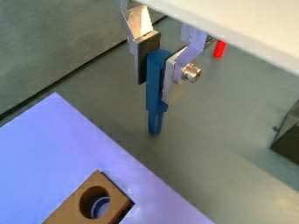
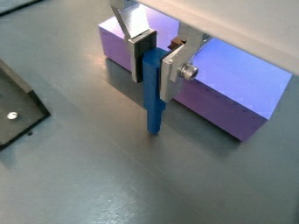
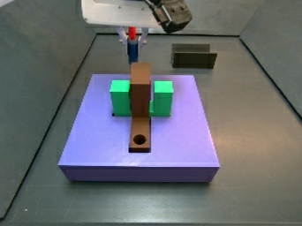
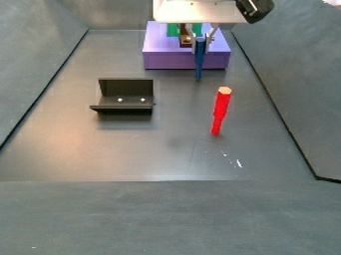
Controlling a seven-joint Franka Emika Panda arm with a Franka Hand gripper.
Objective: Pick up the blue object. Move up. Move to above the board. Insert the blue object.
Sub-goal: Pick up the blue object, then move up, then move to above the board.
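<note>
My gripper is shut on the upper part of the slim blue object, which hangs straight down between the pads. Both wrist views show this; in a wrist view the object hangs over the grey floor, just beside the lavender slab. The board lies along the slab between two green blocks, with its round hole at the near end. The hole also shows in a wrist view. In a side view the gripper holds the object in front of the slab.
A slim red peg stands upright on the floor near the gripper; it also shows in a wrist view. The fixture stands on the floor apart from the slab. Dark walls bound the floor.
</note>
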